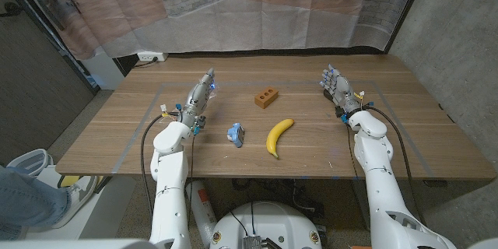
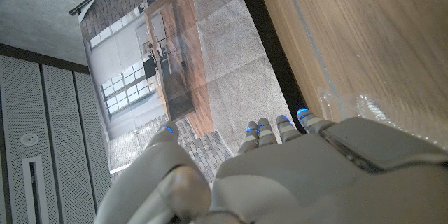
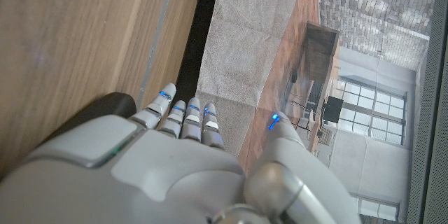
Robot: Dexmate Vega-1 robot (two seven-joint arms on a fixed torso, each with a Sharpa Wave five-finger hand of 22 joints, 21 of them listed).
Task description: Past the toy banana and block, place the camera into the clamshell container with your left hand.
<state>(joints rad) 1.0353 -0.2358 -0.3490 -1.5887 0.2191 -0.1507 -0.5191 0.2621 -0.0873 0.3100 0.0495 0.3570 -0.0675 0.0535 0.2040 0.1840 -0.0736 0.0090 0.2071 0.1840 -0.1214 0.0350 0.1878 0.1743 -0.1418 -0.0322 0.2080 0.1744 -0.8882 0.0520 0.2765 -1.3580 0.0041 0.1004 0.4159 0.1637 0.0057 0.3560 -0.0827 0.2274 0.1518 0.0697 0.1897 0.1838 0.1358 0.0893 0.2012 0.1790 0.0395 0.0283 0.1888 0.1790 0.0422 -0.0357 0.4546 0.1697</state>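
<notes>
The small blue-and-grey toy camera lies on the wooden table near its front edge, just left of the yellow toy banana. A brown block with holes sits farther back, behind them. My left hand is up and to the left of the camera, apart from it, fingers stretched out and holding nothing. A bit of clear plastic, possibly the clamshell container, shows by its fingertips. My right hand stands at the right of the table, fingers straight and empty.
A faint taped rectangle marks out the work area on the tabletop. Behind the table's far edge hangs a sheet printed with a picture of a room. A grey wall stands at the right. A person's leg and shoe show at the bottom left.
</notes>
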